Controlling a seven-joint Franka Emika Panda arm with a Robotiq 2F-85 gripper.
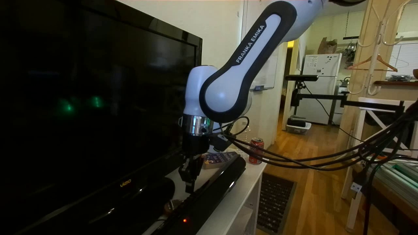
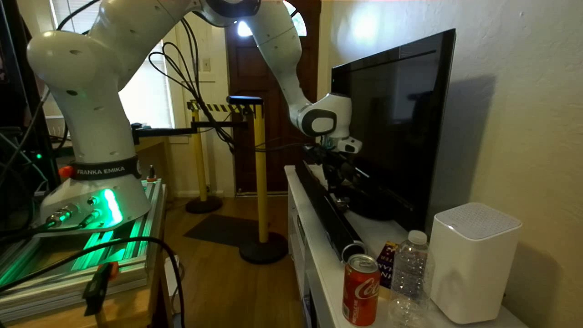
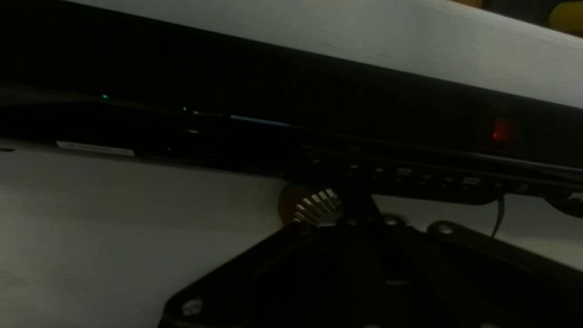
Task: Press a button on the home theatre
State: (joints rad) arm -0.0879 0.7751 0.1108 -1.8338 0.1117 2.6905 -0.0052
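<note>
The home theatre is a long black soundbar on the white cabinet; it shows in both exterior views (image 1: 212, 195) (image 2: 329, 216) and across the wrist view (image 3: 255, 86). A red light (image 3: 501, 130) glows on its front. A row of small labelled buttons (image 3: 423, 177) runs along its rear top edge. My gripper (image 1: 190, 187) points down at the soundbar's rear edge, on the TV side; it also shows in an exterior view (image 2: 334, 187). In the wrist view the dark fingers (image 3: 339, 182) are together with nothing seen between them, over the button row's left end. Whether the tips touch the soundbar is unclear.
The large black TV (image 1: 98, 130) stands close behind the gripper. A round object with metal strips (image 3: 314, 205) lies beside the fingers. A book (image 1: 217, 159), red can (image 2: 361, 291), clear bottle (image 2: 410, 273) and white speaker (image 2: 473, 269) stand toward one cabinet end.
</note>
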